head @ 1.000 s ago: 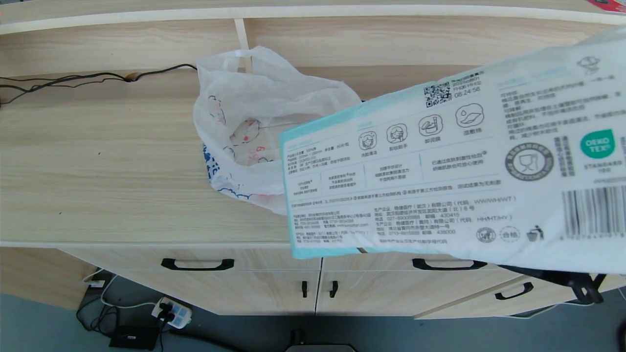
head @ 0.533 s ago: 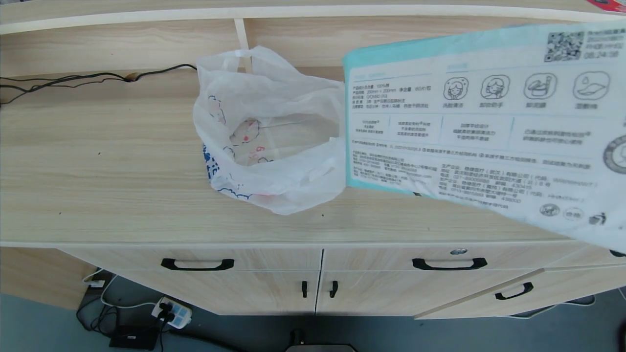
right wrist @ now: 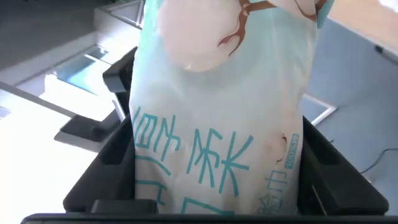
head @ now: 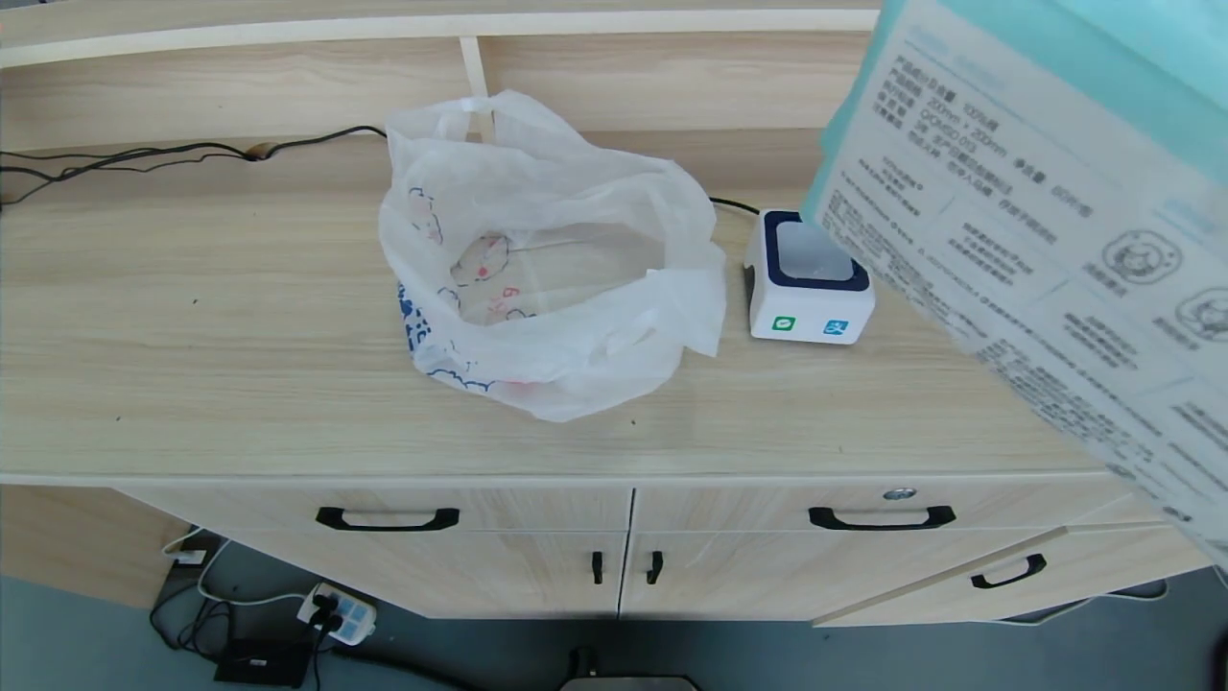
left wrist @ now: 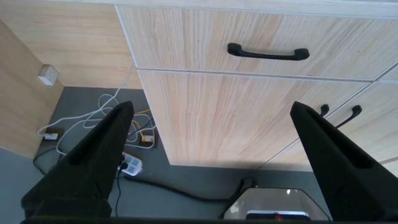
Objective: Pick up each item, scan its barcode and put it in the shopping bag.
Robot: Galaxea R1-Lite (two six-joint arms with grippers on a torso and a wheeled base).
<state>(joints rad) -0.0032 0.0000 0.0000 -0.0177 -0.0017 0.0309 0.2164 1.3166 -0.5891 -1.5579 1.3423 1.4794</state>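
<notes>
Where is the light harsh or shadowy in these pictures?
Head view: even light, only a faint shadow under the shopping bag. Left wrist view: the left gripper shows as dark silhouette. Right wrist view: washed-out bright patches behind the packet.

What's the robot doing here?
The right gripper holds a teal-and-white pack raised at the robot's right, above the counter. A small white scanner sits beside the open shopping bag. The left gripper hangs open and empty down by the drawers.
</notes>
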